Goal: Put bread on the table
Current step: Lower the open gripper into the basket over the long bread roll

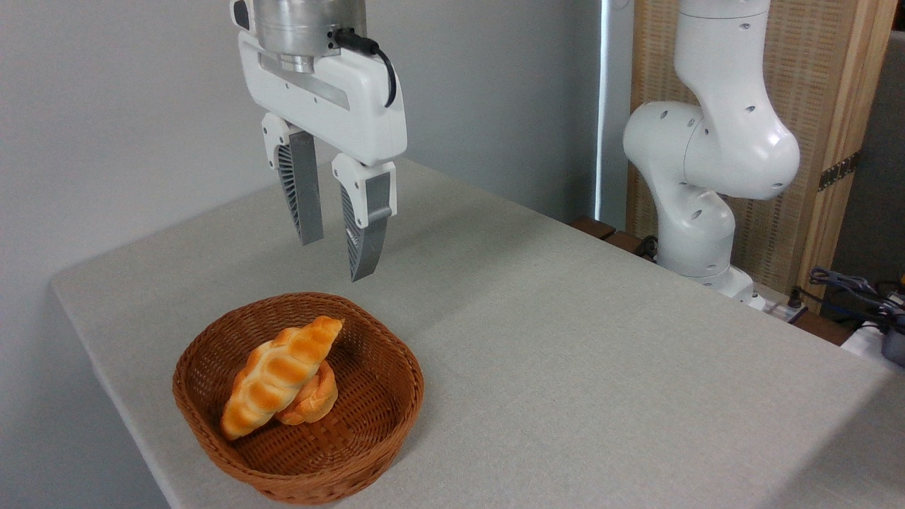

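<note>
The bread (279, 375), a long braided golden-orange loaf, lies slantwise inside a brown wicker basket (396, 410) at the table's near left, resting on a small round bun (314, 399). My gripper (336, 260) hangs open above the basket's far rim, fingers pointing down, nothing between them and well clear of the loaf. The table (565, 339) has a light grey-beige top.
The arm's white base and lower links (707, 162) stand beyond the table's far right edge. Cables and small devices (862, 297) lie at the right. A grey wall runs behind the table on the left.
</note>
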